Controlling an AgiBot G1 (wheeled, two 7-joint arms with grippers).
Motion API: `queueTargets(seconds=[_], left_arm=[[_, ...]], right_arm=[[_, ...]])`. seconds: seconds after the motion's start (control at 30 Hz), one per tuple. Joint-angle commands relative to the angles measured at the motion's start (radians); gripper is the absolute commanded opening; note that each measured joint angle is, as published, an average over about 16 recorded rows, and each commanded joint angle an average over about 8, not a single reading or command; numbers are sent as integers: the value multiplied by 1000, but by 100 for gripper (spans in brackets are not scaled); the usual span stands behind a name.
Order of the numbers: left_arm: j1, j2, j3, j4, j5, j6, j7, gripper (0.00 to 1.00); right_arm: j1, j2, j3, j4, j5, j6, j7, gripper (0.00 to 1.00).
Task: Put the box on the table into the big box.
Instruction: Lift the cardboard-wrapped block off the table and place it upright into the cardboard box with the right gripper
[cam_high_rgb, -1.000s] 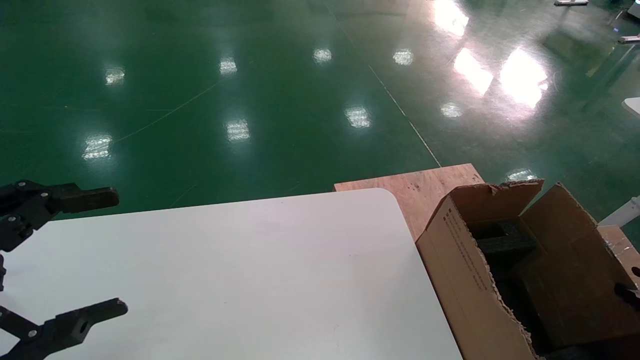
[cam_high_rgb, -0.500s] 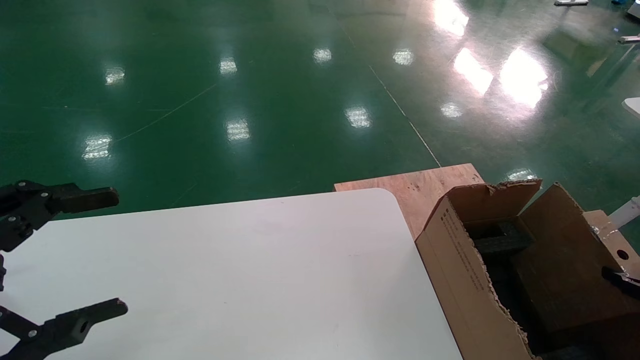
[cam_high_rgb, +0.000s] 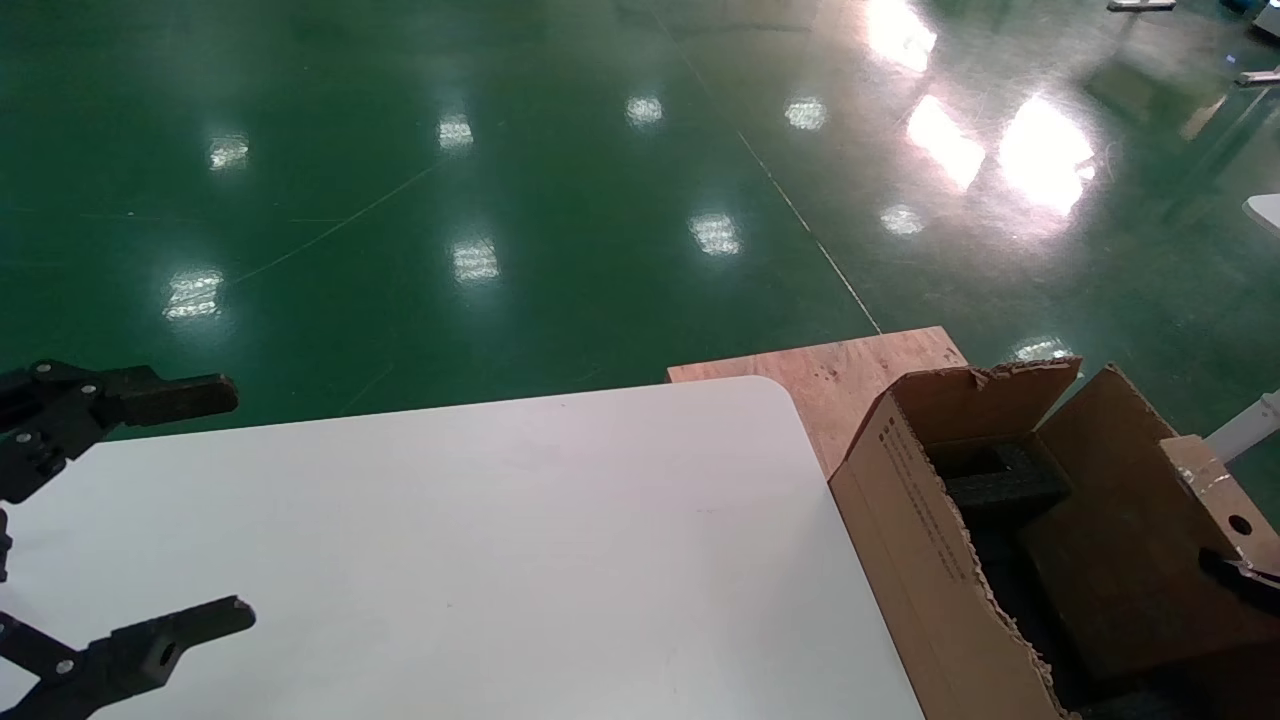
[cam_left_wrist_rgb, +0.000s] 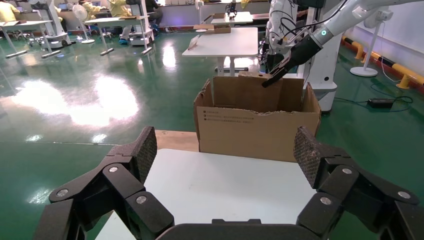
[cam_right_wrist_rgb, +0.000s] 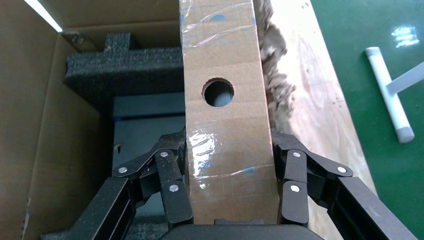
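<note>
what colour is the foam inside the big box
Dark grey, almost black foam; clearest in the right wrist view.

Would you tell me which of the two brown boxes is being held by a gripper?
The small box with the round hole: the right gripper clamps it over the big box, which stands beside the table.

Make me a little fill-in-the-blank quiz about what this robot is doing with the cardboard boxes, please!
1. The small flat brown box with a round hole is clamped by the robot's ____ gripper.
2. That box is held over the large torn cardboard carton, which has dark ____ inside.
3. The left gripper, hovering above the smooth white table, has its jaws ____.
4. The carton stands on a bare ____ board beside the table.

Missing words: right; foam; open; plywood
</note>
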Motion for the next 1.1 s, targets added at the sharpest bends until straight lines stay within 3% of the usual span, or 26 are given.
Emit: queueTargets(seconds=[0.03, 1.1], left_arm=[[0, 0, 0, 0, 0, 0, 0, 100], [0, 0, 1, 0, -1, 0, 0, 100]], right_arm=[[2, 1, -9, 3, 0, 2, 5, 0], [52, -2, -110, -1, -2, 37, 17, 0]])
